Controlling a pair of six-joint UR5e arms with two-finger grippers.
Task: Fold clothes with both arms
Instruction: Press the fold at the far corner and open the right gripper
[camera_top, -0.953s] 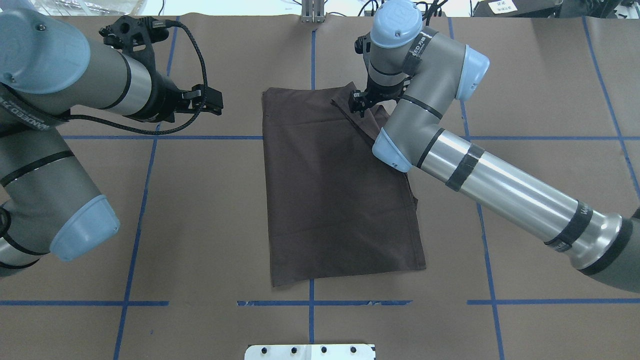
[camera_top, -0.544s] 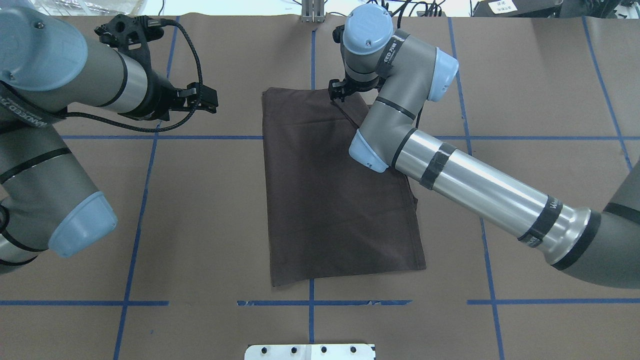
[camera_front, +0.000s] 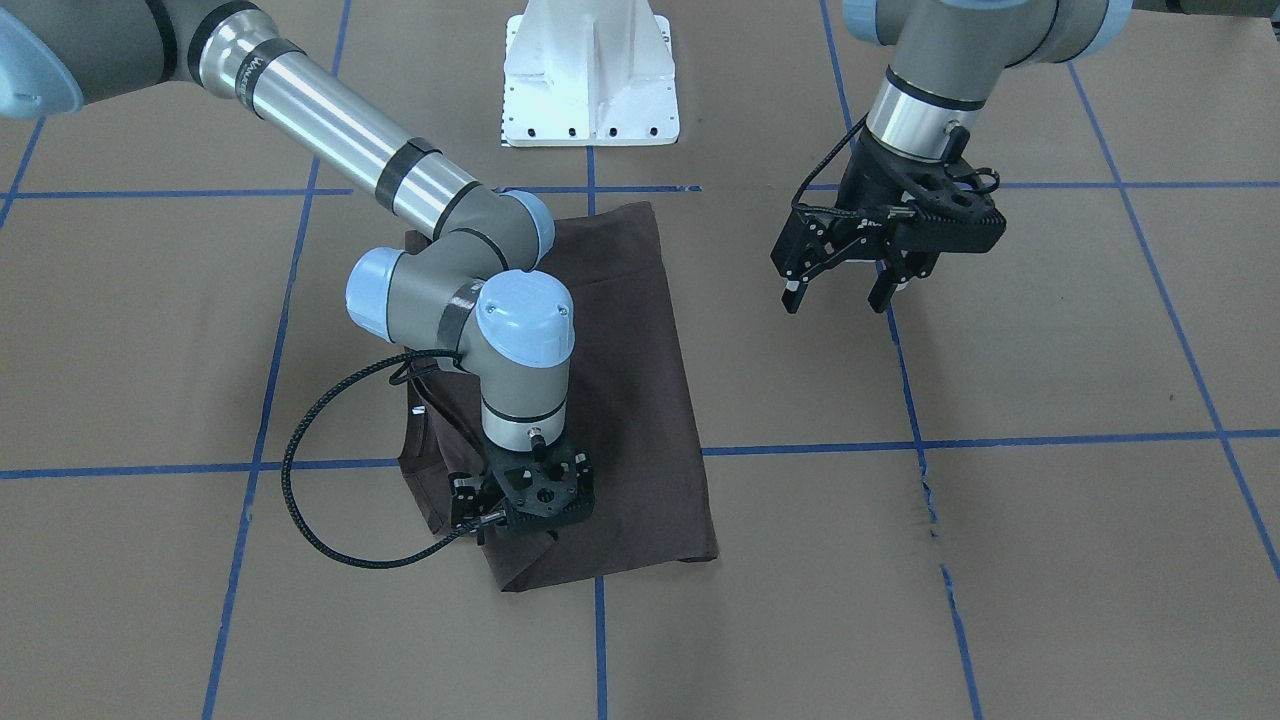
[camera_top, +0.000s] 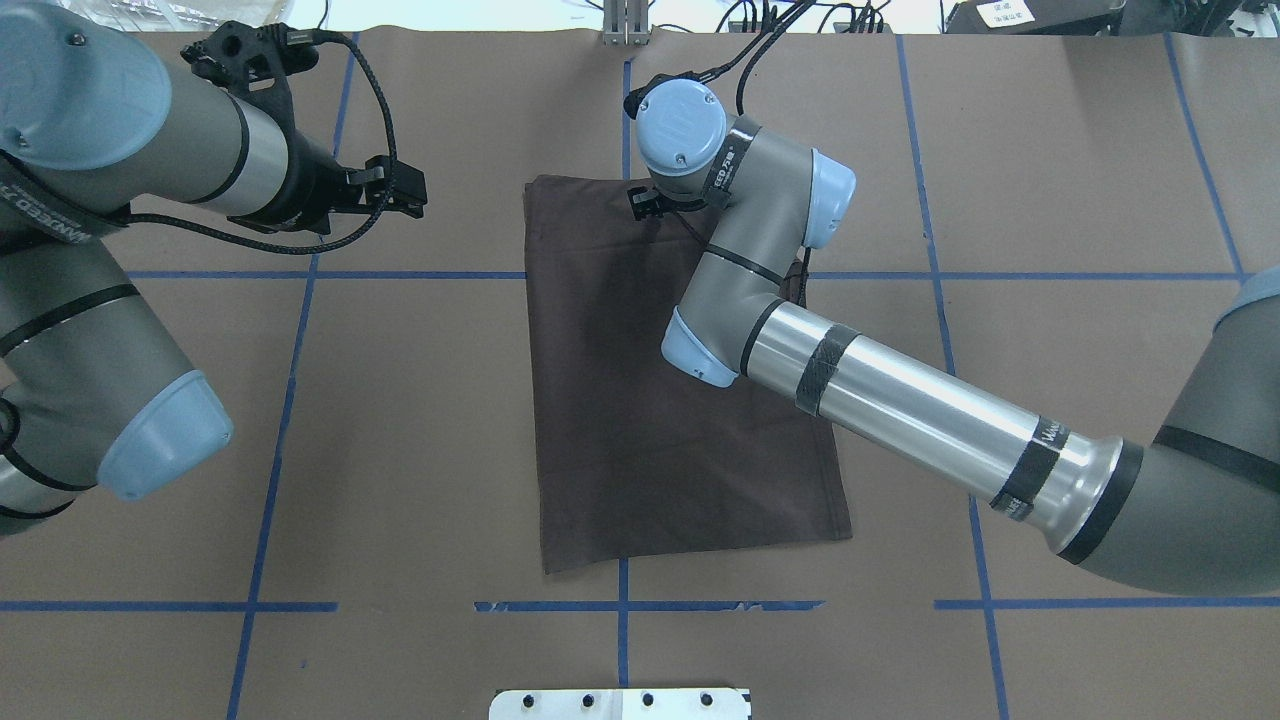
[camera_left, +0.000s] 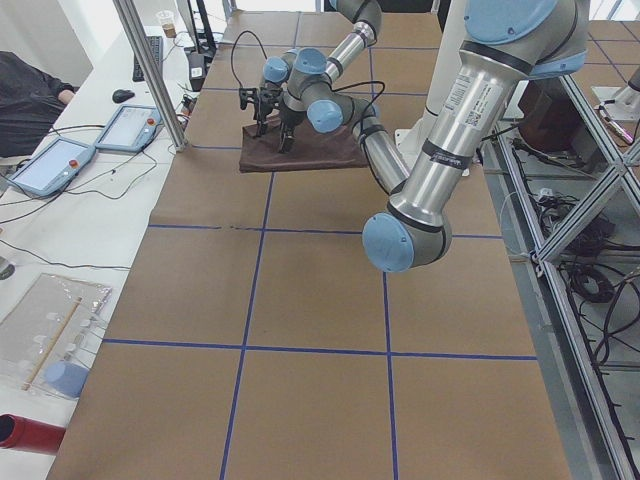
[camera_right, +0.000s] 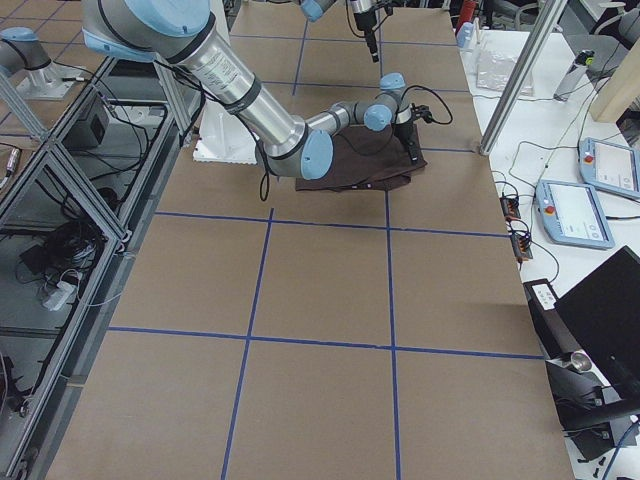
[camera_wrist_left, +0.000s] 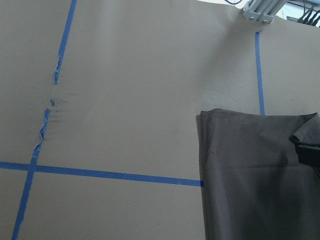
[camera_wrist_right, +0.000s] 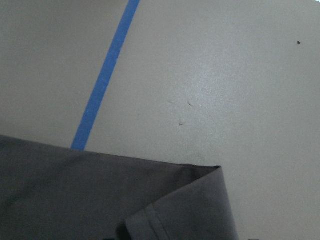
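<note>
Jaws spread, the left gripper (camera_top: 408, 196) hovers above the table (camera_top: 420, 420), well apart from the shirt (camera_top: 650, 450). The brown shirt lies folded lengthwise mid-table. At its far edge the right gripper (camera_front: 522, 510) hovers open just above a turned-over flap of it.

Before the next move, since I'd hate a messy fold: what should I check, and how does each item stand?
1. Right gripper holds the T-shirt by its folded-over flap: not yet, its jaws are still open.
2. Left gripper open and off the cloth: ok.
3. Flap edge lined up with the layer below: cannot tell, the right arm covers it.
4. Hem nearest the robot lies flat on the table: ok.
</note>
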